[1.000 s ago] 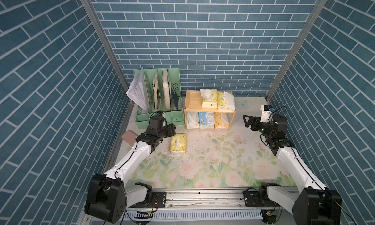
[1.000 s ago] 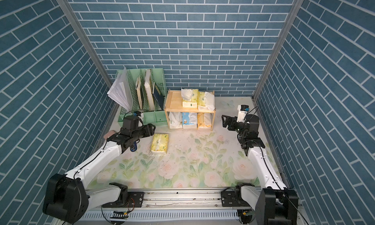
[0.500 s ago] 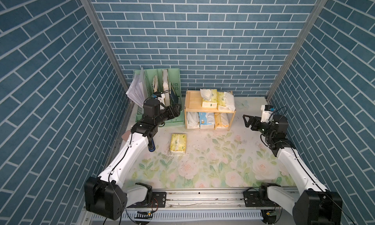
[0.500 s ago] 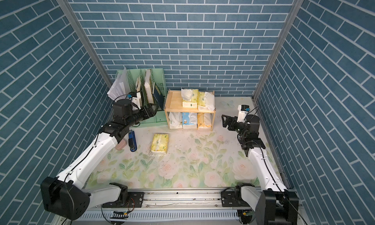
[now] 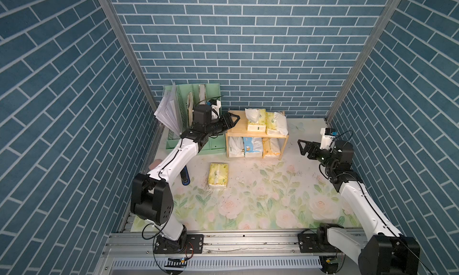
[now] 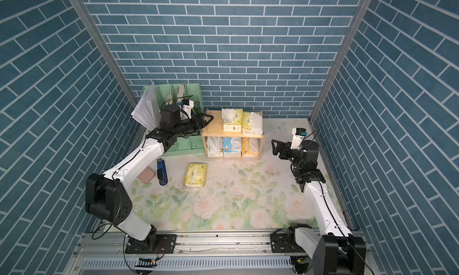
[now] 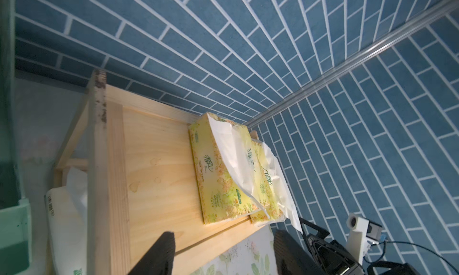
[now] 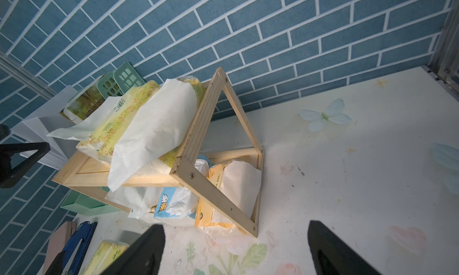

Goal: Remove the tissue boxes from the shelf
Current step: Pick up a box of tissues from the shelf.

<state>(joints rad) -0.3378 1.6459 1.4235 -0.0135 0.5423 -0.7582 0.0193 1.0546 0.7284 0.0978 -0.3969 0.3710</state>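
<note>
Left gripper (image 5: 234, 121) at the bare left end of the wooden shelf (image 5: 237, 129), over its top board, jaws spread, nothing between them. Right gripper (image 5: 300, 147) off the shelf's right end, apart from it, jaws wide and empty. On the top board, two pale yellow tissue packs (image 5: 258, 124) side by side. On the lower tier, a white pack (image 5: 234, 147), a light blue pack (image 5: 253, 147) and an orange-yellow pack (image 5: 270, 147). Third pale yellow pack (image 5: 218, 175) flat on the floral tabletop (image 5: 273, 199).
</note>
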